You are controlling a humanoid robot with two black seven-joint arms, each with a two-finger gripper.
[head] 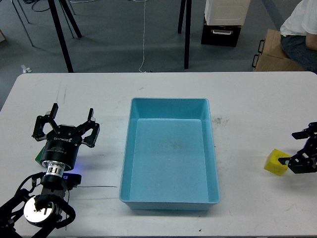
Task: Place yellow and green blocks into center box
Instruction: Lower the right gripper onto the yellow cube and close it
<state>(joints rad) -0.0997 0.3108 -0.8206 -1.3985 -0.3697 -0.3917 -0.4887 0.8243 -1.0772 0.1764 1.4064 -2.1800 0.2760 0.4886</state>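
The yellow block (275, 162) lies on the white table (247, 99) at the far right. My right gripper (293, 148) is open just right of it, low over the table, its lower finger (287, 161) at the block's right side. The green block (38, 157) shows only as a small sliver at the far left, mostly hidden under my left gripper (71, 116), which is open and empty with its fingers pointing away from me. The blue box (168, 101) stands empty in the middle of the table.
A thin black cable (99, 187) sticks out from my left arm, left of the box. Beyond the far table edge are black tripod legs (60, 34), boxes (225, 20) on the floor and a seated person (299, 29).
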